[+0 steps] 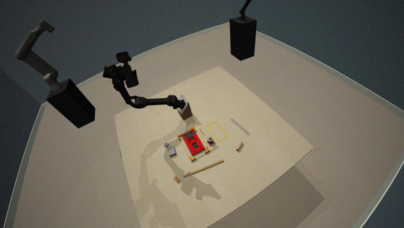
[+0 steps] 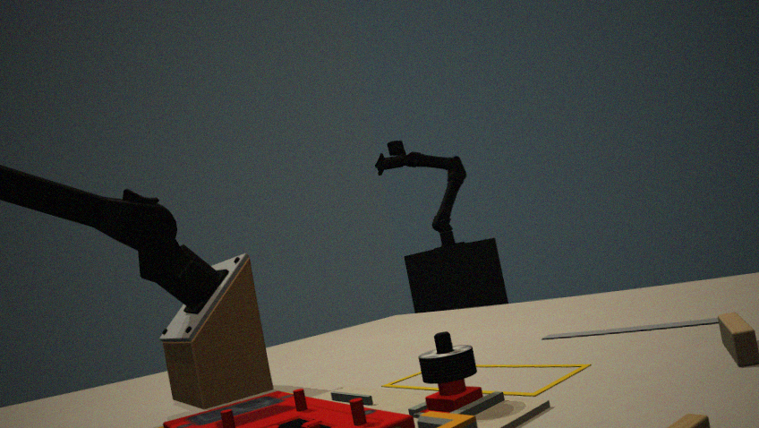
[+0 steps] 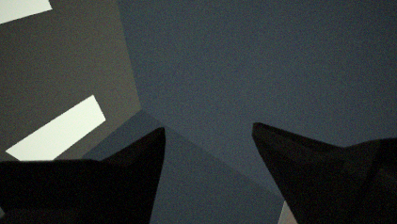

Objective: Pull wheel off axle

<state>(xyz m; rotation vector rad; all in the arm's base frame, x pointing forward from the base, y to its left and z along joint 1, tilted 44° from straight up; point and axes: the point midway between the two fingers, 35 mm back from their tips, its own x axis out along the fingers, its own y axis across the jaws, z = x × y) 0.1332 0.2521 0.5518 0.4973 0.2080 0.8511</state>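
The wheel (image 1: 210, 140) (image 2: 447, 366), black with a silvery top face, sits around the upright black axle (image 2: 442, 341), whose top stands out above it. Below it is a red base (image 2: 454, 398). The marked area, a yellow outline (image 1: 221, 129) (image 2: 562, 380) on the table, lies beside the wheel, behind it in the exterior view. My gripper (image 3: 209, 131) is open, with nothing between its fingers in the wrist view. In the top view the arm's end is raised at the upper left, far from the wheel. The gripper is outside the exterior view.
A red board (image 1: 193, 141) (image 2: 329, 406) with pegs lies beside the wheel's base. Also on the table are a long wooden bar (image 1: 203, 168), a wooden block (image 1: 239, 146) (image 2: 737, 340), a grey strip (image 1: 240, 127) (image 2: 626, 329) and a grey block (image 1: 171, 150). Other arms stand on black pedestals.
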